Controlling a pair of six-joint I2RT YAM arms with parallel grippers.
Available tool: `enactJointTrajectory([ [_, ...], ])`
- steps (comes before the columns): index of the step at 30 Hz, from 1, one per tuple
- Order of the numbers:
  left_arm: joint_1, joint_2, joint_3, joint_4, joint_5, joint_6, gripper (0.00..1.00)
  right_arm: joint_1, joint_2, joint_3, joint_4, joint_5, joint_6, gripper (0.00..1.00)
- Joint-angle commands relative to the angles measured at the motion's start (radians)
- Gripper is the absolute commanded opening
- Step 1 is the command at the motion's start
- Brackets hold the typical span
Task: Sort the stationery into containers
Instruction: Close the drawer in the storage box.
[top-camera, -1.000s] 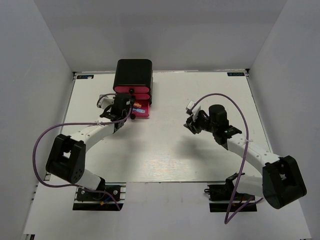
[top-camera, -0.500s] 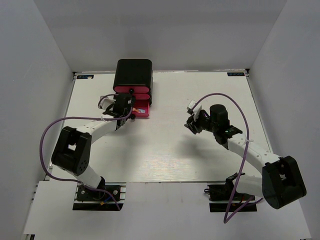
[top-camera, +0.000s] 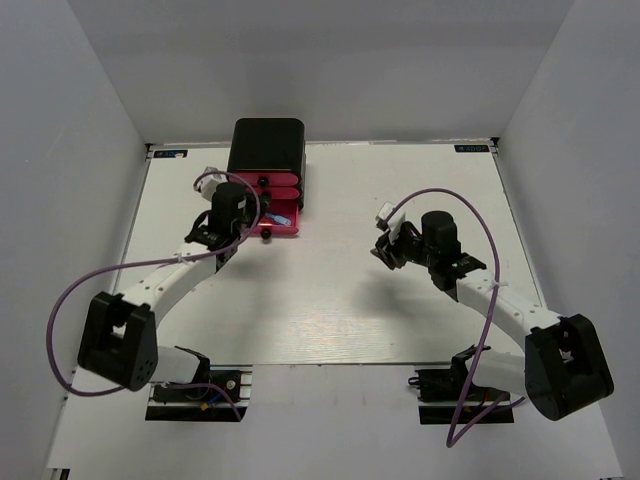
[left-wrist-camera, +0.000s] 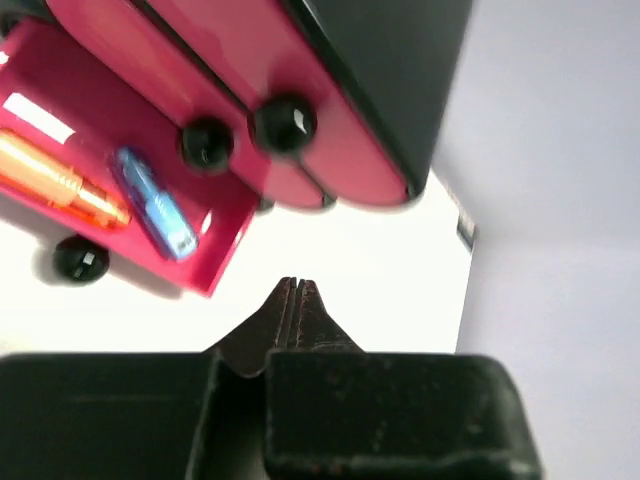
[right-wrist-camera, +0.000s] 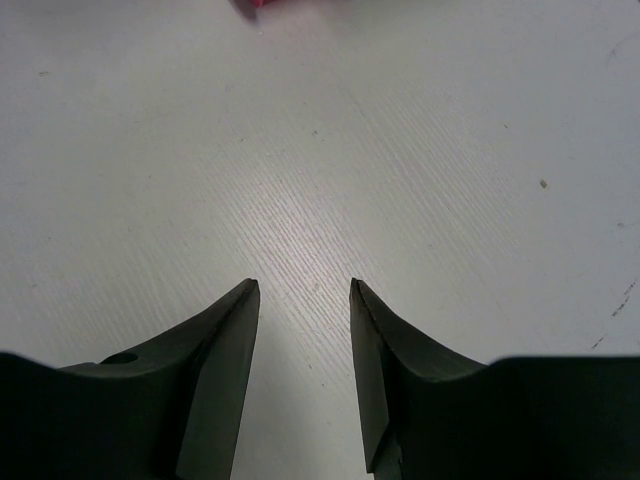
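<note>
My left gripper is pinched closed just before the black cabinet's pulled-out bottom drawer — orange piece and blue piece inside — while my right gripper hangs parted above the white table, corner label unreadable.

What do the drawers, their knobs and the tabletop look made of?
Drawers: likely plastic, glossy pink-red, smooth with soft sheen. Knobs: black, faceted, glinting; hard plastic or glass, can't tell. Tabletop: white, matte, fine ridged grain catching light; perhaps painted or laminated board.

Left claw closed, right claw parted.
</note>
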Motion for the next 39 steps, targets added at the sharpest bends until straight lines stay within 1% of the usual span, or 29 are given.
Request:
enactJointTrajectory([
  [1, 0.003, -0.082, -0.111, -0.071, 0.128, 0.166, 0.0, -0.006, -0.014, -0.011, 0.04, -0.02, -0.006, 0.47],
  [3, 0.003, -0.132, -0.208, -0.08, 0.128, 0.111, 0.0, -0.009, -0.013, -0.009, 0.041, -0.023, -0.006, 0.47],
  [6, 0.003, -0.154, -0.303, -0.054, 0.117, 0.085, 0.02, -0.004, -0.013, -0.008, 0.037, -0.023, -0.006, 0.47],
  [7, 0.003, -0.165, -0.316, -0.03, 0.117, 0.076, 0.09, -0.007, -0.01, -0.008, 0.034, -0.023, -0.006, 0.47],
  [9, 0.003, -0.148, -0.326, -0.02, 0.108, 0.075, 0.18, -0.009, -0.011, -0.008, 0.031, -0.021, -0.007, 0.47],
  [10, 0.003, -0.134, -0.326, -0.02, 0.094, 0.075, 0.3, -0.009, -0.011, -0.008, 0.028, -0.023, -0.009, 0.47],
  [11, 0.003, -0.102, -0.315, -0.02, 0.079, 0.075, 0.36, -0.009, -0.013, -0.008, 0.026, -0.023, -0.007, 0.47],
  [12, 0.003, -0.084, -0.303, -0.02, 0.079, 0.075, 0.38, -0.006, -0.014, -0.008, 0.026, -0.024, -0.009, 0.47],
  [13, 0.003, -0.064, -0.303, -0.02, 0.079, 0.089, 0.44, -0.007, -0.013, -0.008, 0.026, -0.024, -0.007, 0.47],
  [14, 0.003, -0.044, -0.291, -0.007, 0.079, 0.089, 0.48, -0.007, -0.013, -0.008, 0.021, -0.026, -0.009, 0.47],
  [16, 0.003, 0.03, -0.266, 0.002, 0.079, 0.098, 0.52, -0.009, -0.016, -0.006, 0.02, -0.018, -0.007, 0.47],
  [18, 0.012, 0.08, -0.235, 0.003, 0.091, 0.098, 0.6, -0.009, -0.016, -0.006, 0.018, -0.015, -0.009, 0.47],
  [19, 0.012, 0.129, -0.226, 0.003, 0.091, 0.098, 0.6, -0.01, -0.019, -0.005, 0.015, -0.009, -0.012, 0.47],
  [21, 0.021, 0.168, -0.2, 0.015, 0.1, 0.098, 0.6, -0.006, -0.022, -0.008, 0.009, -0.009, -0.014, 0.47],
  [23, 0.021, 0.213, -0.185, 0.025, 0.1, 0.098, 0.57, -0.009, -0.025, -0.009, 0.006, 0.0, -0.017, 0.47],
  [25, 0.021, 0.222, -0.163, 0.048, 0.1, 0.098, 0.55, -0.009, -0.027, -0.015, 0.005, 0.0, -0.017, 0.47],
  [26, 0.032, 0.236, -0.163, 0.049, 0.088, 0.098, 0.51, -0.009, -0.027, -0.017, 0.003, 0.0, -0.018, 0.47],
  [29, 0.041, 0.26, -0.14, 0.061, 0.067, 0.098, 0.46, -0.01, -0.025, -0.018, 0.001, 0.005, -0.021, 0.47],
  [30, 0.041, 0.277, -0.14, 0.061, 0.055, 0.098, 0.43, -0.013, -0.025, -0.017, 0.0, 0.003, -0.021, 0.47],
  [33, 0.05, 0.291, -0.114, 0.061, 0.044, 0.098, 0.38, -0.01, -0.019, -0.012, 0.0, 0.005, -0.024, 0.47],
  [39, 0.06, 0.32, -0.105, 0.104, 0.034, 0.065, 0.35, -0.012, -0.013, -0.009, -0.008, 0.002, -0.027, 0.47],
])
